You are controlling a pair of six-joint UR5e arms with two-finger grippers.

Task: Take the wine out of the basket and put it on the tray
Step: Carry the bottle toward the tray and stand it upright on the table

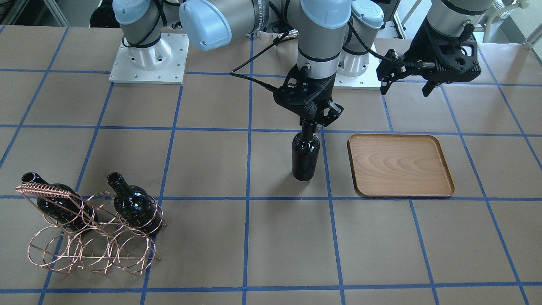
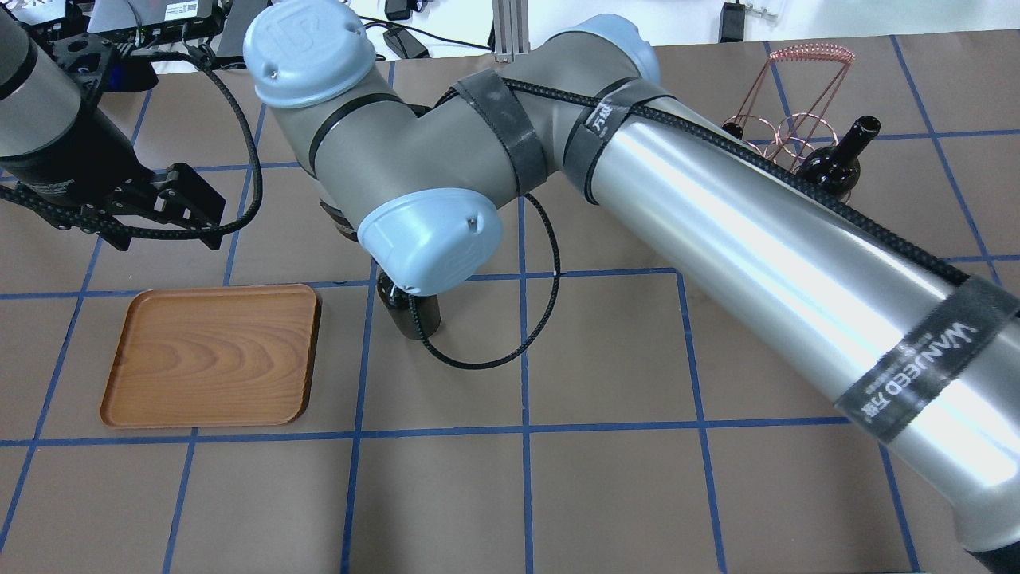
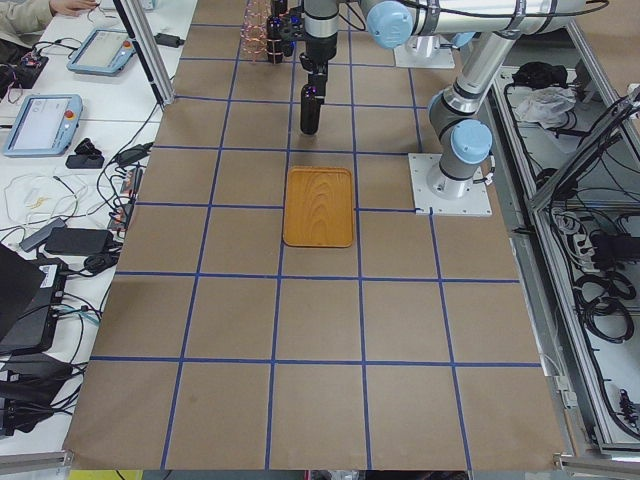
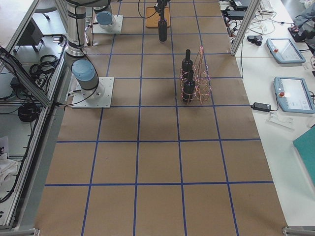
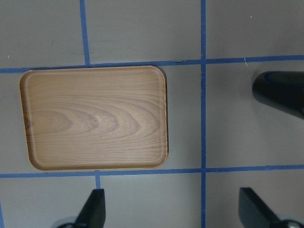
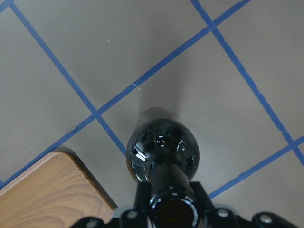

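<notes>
My right gripper (image 1: 312,123) is shut on the neck of a near-black wine bottle (image 1: 305,157) and holds it upright, just left of the wooden tray (image 1: 400,166) in the front-facing view. The right wrist view looks down on the bottle (image 6: 162,151), with the tray corner (image 6: 42,197) beside it. I cannot tell whether its base touches the table. My left gripper (image 1: 407,82) is open and empty, behind and above the tray (image 5: 95,118). The copper wire basket (image 1: 87,239) stands far off and holds two more bottles (image 1: 136,207).
The right arm's upper link (image 2: 757,239) spans the overhead view and hides most of the held bottle (image 2: 414,315). A black cable (image 2: 510,335) loops below its wrist. Both arm bases (image 1: 149,57) are bolted along the table's robot side. Blue tape lines grid the brown table.
</notes>
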